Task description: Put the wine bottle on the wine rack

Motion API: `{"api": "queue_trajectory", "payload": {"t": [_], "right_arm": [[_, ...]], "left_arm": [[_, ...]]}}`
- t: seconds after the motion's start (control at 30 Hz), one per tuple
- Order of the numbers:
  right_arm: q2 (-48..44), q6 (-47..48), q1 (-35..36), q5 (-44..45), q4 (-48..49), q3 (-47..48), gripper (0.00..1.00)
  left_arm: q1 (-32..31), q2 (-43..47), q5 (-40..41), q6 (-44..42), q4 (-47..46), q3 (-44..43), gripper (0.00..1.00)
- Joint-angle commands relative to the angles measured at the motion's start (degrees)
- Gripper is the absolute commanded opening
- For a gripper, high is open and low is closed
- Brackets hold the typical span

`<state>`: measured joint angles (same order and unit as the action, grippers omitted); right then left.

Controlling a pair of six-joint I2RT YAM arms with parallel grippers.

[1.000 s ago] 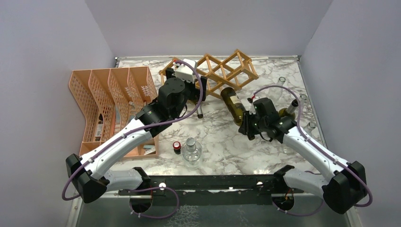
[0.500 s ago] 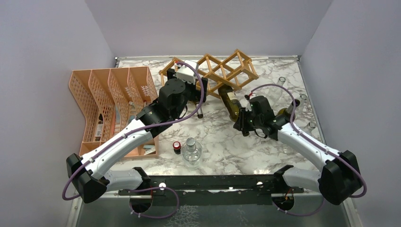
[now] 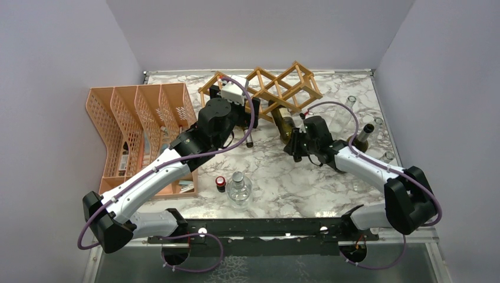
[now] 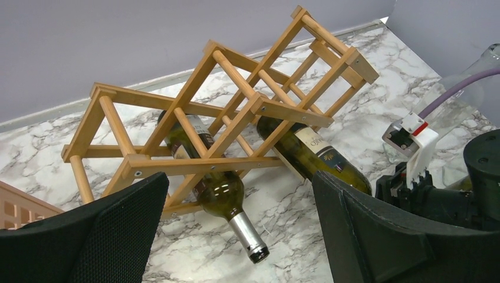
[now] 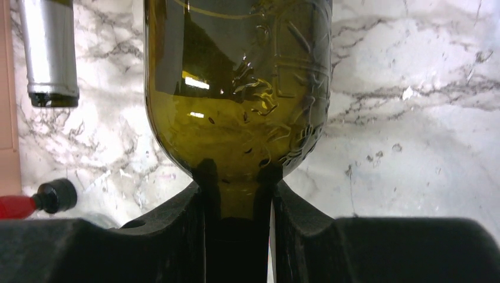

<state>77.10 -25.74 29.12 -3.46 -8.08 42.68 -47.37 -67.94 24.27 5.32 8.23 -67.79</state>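
Marble table (image 3: 277,177) bears the wooden wine rack (image 4: 236,112). The right arm stretches low toward the rack's front, its right claw (image 5: 236,203) clamped on the neck of the olive-green wine bottle (image 4: 318,156), whose base sits tilted inside a lower rack cell, beside another bottle (image 4: 206,171). Facing the rack, the left claw (image 4: 236,233) gapes wide, holding nothing.

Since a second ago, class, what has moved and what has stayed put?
The right hand, shut on the neck of the green glass wine bottle, pushed it forward and left, base first, into the light-brown wooden lattice rack. The left hand stayed open and still; the dark glass bottle already racked stayed too.
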Motion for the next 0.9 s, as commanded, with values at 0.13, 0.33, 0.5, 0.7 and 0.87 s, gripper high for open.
{"api": "queue_trajectory", "payload": {"t": [0.13, 0.33, 0.5, 0.7, 0.87], "right_arm": [[4.23, 2.05, -0.12, 5.22, 18.75, 2.35, 0.01], [8.19, 4.21, -0.12, 5.31, 18.82, 6.22, 0.01], [10.46, 6.51, -0.12, 6.43, 20.02, 7.98, 0.01], [13.75, 7.52, -0.12, 7.22, 20.67, 10.7, 0.07], [15.91, 7.57, -0.12, 8.2, 21.09, 12.76, 0.15]], "left_arm": [[-0.18, 0.75, -2.16, 0.39, -1.32, -0.98, 0.99], [-0.23, 1.01, -2.81, 0.52, -1.31, -1.28, 0.99], [-0.19, 1.45, -3.09, 0.74, -1.39, -1.15, 0.99], [-0.19, 1.5, -3.81, 1.0, -1.31, -1.31, 0.99], [-0.23, 1.41, -4.09, 0.92, -1.0, -1.69, 0.99]]}}
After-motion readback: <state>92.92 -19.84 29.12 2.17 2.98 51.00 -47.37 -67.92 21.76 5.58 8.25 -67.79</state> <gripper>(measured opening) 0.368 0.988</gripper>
